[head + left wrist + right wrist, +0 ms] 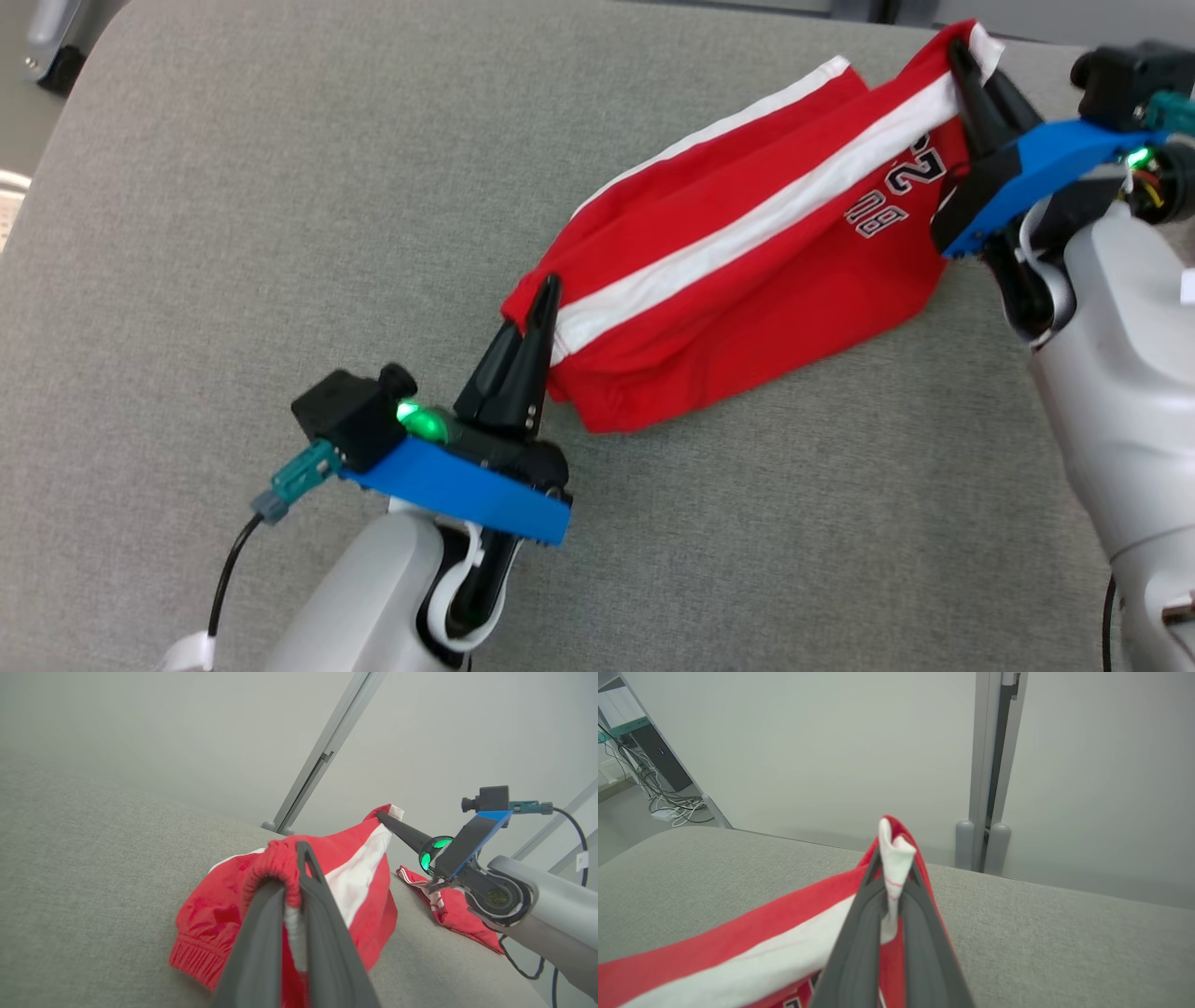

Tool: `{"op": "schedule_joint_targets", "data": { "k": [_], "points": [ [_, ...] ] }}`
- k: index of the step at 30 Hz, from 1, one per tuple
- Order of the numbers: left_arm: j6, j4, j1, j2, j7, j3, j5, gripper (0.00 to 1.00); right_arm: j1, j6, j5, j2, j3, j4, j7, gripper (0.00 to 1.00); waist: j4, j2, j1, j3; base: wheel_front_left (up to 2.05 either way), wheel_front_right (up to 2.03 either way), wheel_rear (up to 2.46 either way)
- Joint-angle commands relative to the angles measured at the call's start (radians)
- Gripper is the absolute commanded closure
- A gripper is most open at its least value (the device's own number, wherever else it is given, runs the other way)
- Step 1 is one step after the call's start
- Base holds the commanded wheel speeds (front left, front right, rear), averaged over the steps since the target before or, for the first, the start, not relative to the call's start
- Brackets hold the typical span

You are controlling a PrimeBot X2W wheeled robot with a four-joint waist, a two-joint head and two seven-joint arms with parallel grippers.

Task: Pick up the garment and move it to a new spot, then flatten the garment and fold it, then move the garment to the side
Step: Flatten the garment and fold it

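Two grippers on one garment (747, 299): red shorts with a broad white stripe (747, 231) down the side. They are strung in a sagging line between the grips. The top edge is lifted and the lower fold drapes onto the grey padded table (233, 243), right of centre from the head camera.

Grips:
- The left gripper (549, 294) has its fingers closed tight on the gathered elastic waistband (275, 858), with cloth bunched over the tips.
- The right gripper (963, 56) is clamped on the far corner. A pinch of white stripe and red hem pokes up past its fingertips.

Handling, my guess:
- The cloth looks light, thin and wholly limp, with nothing to break.
- It creases wherever it hangs unsupported, so it wants two corner grips and gentle tension to spread flat.
- The waistband looks the thickest, surest hold, and the hem corners come next.
- The fabric looks slick and could creep out of a shallow pinch under a hard pull.

Writing: a dark, white-outlined print (878, 217) sits near the right grip, upside down and creased. One character looks like a 2, and below it is perhaps BU, but I cannot read it surely. Brand: cannot tell.
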Motion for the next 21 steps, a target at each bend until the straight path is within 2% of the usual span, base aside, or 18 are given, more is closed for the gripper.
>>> {"op": "schedule_joint_targets", "data": {
  "k": [1, 10, 11, 12, 13, 14, 15, 16, 21],
  "points": [
    [-0.001, 0.011, -0.036, -0.005, -0.004, 0.002, -0.003, 1.00, -0.043, 0.000, -0.010, -0.008, 0.003, 0.035, -0.004, 1.00, 0.023, -0.0002, -0.0002, 0.026, 0.00, 0.00, 0.00],
    [-0.001, 0.106, -0.150, -0.036, -0.004, -0.012, -0.015, 1.00, -0.216, 0.000, -0.046, 0.009, 0.021, 0.264, -0.017, 1.00, 0.055, -0.0002, -0.0002, 0.075, 0.00, 0.00, 0.00],
    [-0.001, 0.119, -0.155, -0.036, -0.004, -0.012, -0.009, 1.00, -0.226, 0.000, -0.048, 0.012, 0.021, 0.282, -0.024, 0.93, 0.056, -0.0002, -0.0002, 0.076, 0.00, 0.00, 0.00],
    [-0.001, 0.131, -0.163, -0.034, -0.004, -0.017, 0.001, 1.00, -0.235, 0.000, -0.050, 0.014, 0.022, 0.299, -0.031, 0.48, 0.057, -0.0002, -0.0002, 0.078, 0.00, 0.00, 0.00],
    [-0.001, 0.140, -0.170, -0.032, -0.004, -0.021, 0.014, 0.84, -0.240, 0.000, -0.050, 0.016, 0.025, 0.314, -0.038, 0.00, 0.058, -0.0002, -0.0002, 0.078, 0.00, 0.00, 0.00],
    [-0.001, 0.147, -0.171, -0.032, -0.004, -0.018, 0.023, 0.37, -0.245, 0.000, -0.051, 0.017, 0.029, 0.327, -0.046, 0.00, 0.058, -0.0002, -0.0002, 0.077, 0.00, 0.00, 0.00],
    [-0.001, 0.153, -0.168, -0.033, -0.004, -0.013, 0.031, 0.06, -0.247, 0.000, -0.054, 0.016, 0.036, 0.338, -0.053, 0.00, 0.058, -0.0002, -0.0002, 0.075, 0.00, 0.00, 0.00],
    [-0.001, 0.156, -0.163, -0.034, -0.004, -0.009, 0.041, 0.00, -0.249, 0.000, -0.055, 0.014, 0.042, 0.348, -0.060, 0.00, 0.058, -0.0002, -0.0002, 0.073, 0.00, 0.00, 0.00],
    [-0.001, 0.145, -0.110, -0.024, -0.004, 0.015, 0.119, 0.00, -0.222, 0.000, -0.058, 0.000, 0.087, 0.379, -0.086, 0.00, 0.049, -0.0002, -0.0002, 0.050, 0.00, 0.00, 0.00]
  ]
}}
